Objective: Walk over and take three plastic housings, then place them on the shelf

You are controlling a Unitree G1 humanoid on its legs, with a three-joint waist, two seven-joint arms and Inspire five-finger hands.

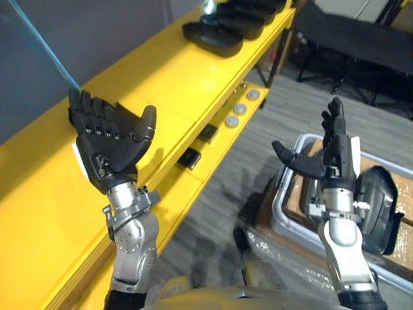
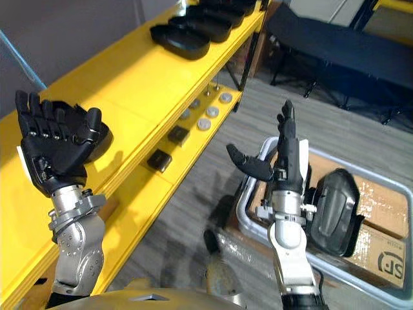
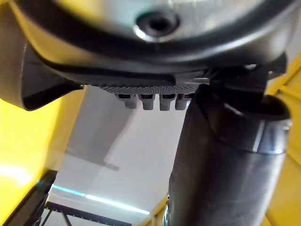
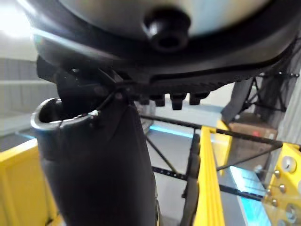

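Fingers (image 1: 90,106) of left hand (image 1: 113,148) and right hand (image 1: 335,158) spread, empty; the plastic housing (image 1: 381,200) in the crate (image 1: 279,200) looks light, stiff, slick: grasp its rim.

A yellow shelf (image 1: 161,90) runs from lower left to top centre. Black plastic housings (image 1: 213,37) lie in a row at its upper end. Round silver discs (image 1: 231,121) and small black blocks (image 1: 189,157) lie on its lower board.

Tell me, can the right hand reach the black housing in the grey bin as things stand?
Probably yes. The right hand is open and empty, raised near the black housing, which lies uncovered in the grey bin; nothing stands between them.
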